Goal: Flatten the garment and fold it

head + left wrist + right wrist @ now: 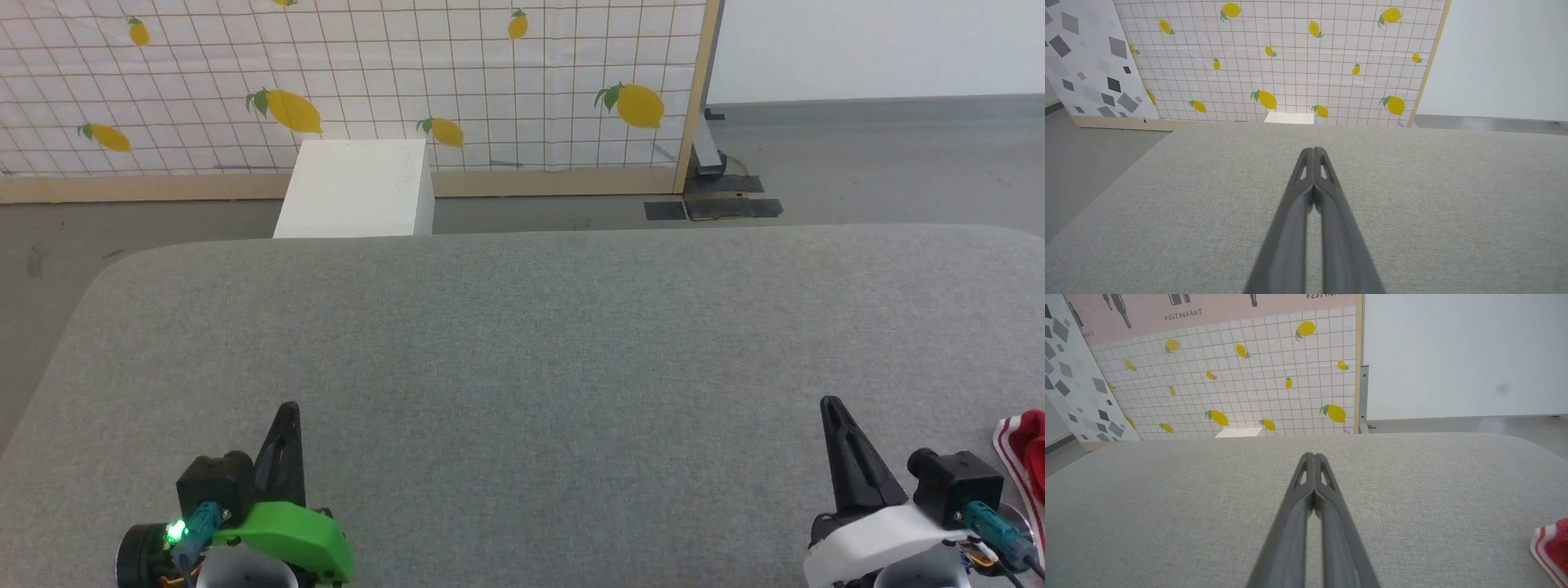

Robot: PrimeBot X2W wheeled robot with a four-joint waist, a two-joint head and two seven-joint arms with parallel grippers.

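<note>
At far right, garment (1030, 447) mostly offscreen

A broad table (522, 327) covered in grey woven fabric stretches across the head view, its far corners rounded and its top flat and smooth. Near its right side lies a garment (1030, 454), resting directly on the fabric. Just a small bunched part of it can be seen: red cloth with a white border carrying red stripes. The picture edge cuts off the remainder.
</note>
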